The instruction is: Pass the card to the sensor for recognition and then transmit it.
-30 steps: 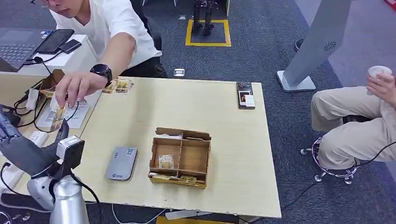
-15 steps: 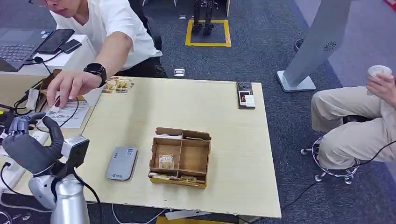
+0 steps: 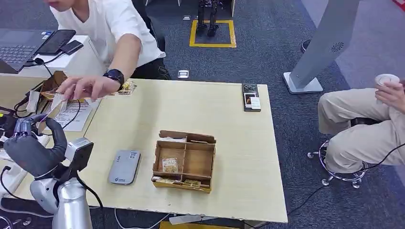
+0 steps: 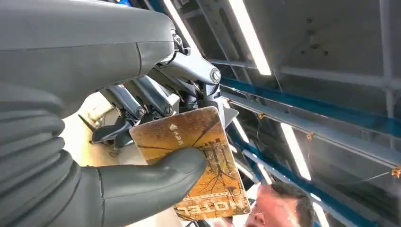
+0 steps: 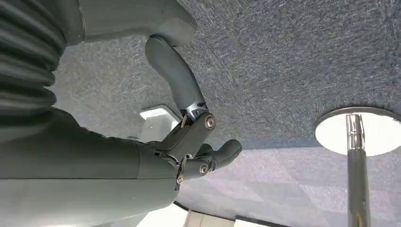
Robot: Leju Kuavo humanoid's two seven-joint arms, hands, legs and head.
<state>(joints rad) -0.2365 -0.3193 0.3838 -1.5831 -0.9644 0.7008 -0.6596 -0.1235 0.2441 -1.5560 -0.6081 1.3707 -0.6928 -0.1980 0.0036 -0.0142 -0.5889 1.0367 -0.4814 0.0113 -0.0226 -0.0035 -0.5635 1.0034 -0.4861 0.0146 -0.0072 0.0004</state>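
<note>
Left robot hand (image 4: 118, 156) pinches card (image 4: 198, 156) (thumb on top).

1. Left hand (image 4: 142, 142) holds a yellow-brown card (image 4: 194, 161), printed "HOTEL".
2. Thumb (image 4: 156, 177) presses the card's face; darker fingers (image 4: 142, 101) sit behind it.
</note>
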